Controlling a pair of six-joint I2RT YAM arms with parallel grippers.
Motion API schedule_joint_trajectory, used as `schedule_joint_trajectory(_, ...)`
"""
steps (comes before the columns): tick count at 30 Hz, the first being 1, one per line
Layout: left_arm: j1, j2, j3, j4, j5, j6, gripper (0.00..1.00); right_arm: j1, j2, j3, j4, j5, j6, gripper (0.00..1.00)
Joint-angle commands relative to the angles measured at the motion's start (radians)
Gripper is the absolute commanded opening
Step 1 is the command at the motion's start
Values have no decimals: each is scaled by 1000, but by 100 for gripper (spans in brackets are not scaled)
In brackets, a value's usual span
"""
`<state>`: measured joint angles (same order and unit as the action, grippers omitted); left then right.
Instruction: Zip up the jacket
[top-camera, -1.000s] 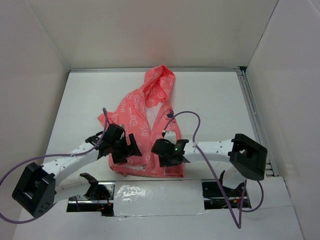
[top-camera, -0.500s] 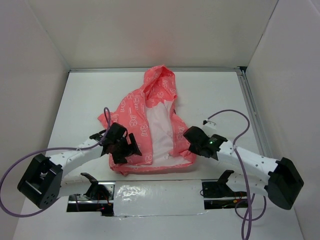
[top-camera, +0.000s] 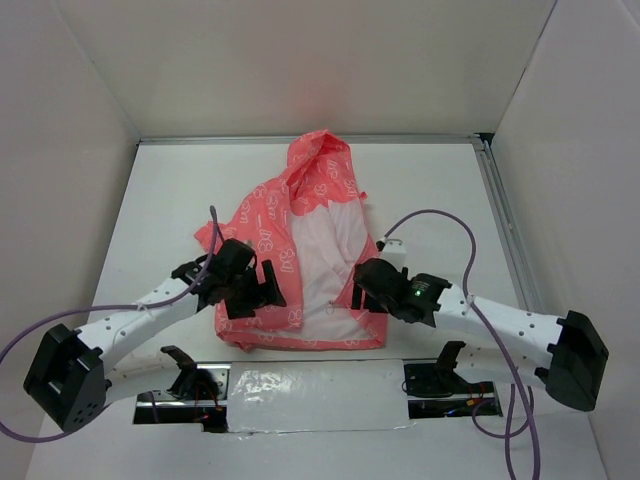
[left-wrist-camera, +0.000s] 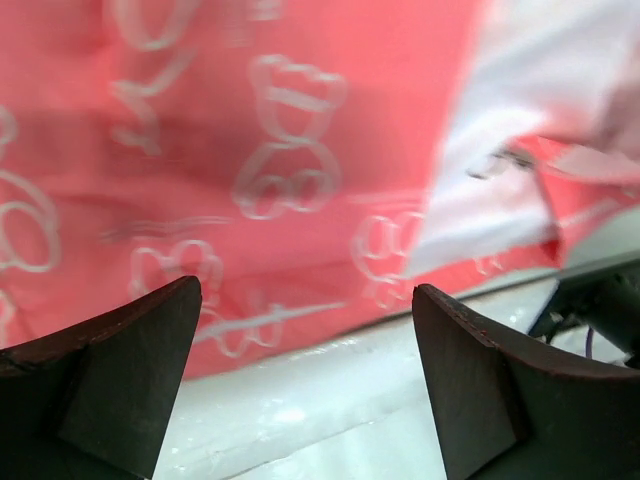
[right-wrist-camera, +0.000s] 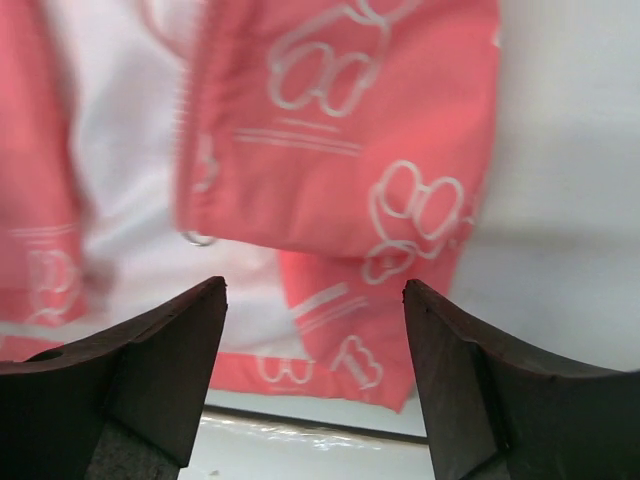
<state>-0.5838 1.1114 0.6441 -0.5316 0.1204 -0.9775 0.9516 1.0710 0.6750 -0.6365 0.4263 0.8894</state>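
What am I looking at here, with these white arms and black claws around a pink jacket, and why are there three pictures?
These are two robot arms bolted at the near edge of a white table. The wide picture comes from a fixed camera above and behind them. The other two come from a small camera on each wrist, so the dark shapes at the bottom of those are that arm's own two fingers. On the table lies a small coral-pink hooded jacket with a white print. It is spread open so its whitish lining shows, and it is not zipped. The left gripper is over one front panel, and the right gripper is at the other front edge. Both stand open and hold nothing.
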Motion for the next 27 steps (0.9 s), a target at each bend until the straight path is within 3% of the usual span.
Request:
schedule_joint_trajectory(1, -56, 14, 104, -63, -45, 36, 99, 15, -69, 52, 32, 8, -30, 79)
schedule_joint_trajectory(10, -191, 276, 285, -172, -116, -4, 99, -33, -226, -28, 21, -9, 6, 83)
schedule_joint_trajectory(17, -263, 490, 414, -266, -174, -76, 99, -80, -246, -86, 77, -70, -12, 83)
schedule_joint_trajectory(20, -278, 576, 486, -309, -200, -95, 93, -82, -230, -94, 86, -75, -12, 83)
schedule_joint_trajectory(23, -284, 639, 548, -381, -234, -136, 61, -85, -220, -107, 98, -84, -9, 83)
schedule_joint_trajectory(24, -286, 651, 557, -396, -238, -147, 38, -85, -217, -110, 104, -96, -10, 82)
schedule_joint_trajectory(27, -292, 607, 594, -453, -261, -191, 3, -86, -212, -120, 132, -125, -26, 83)
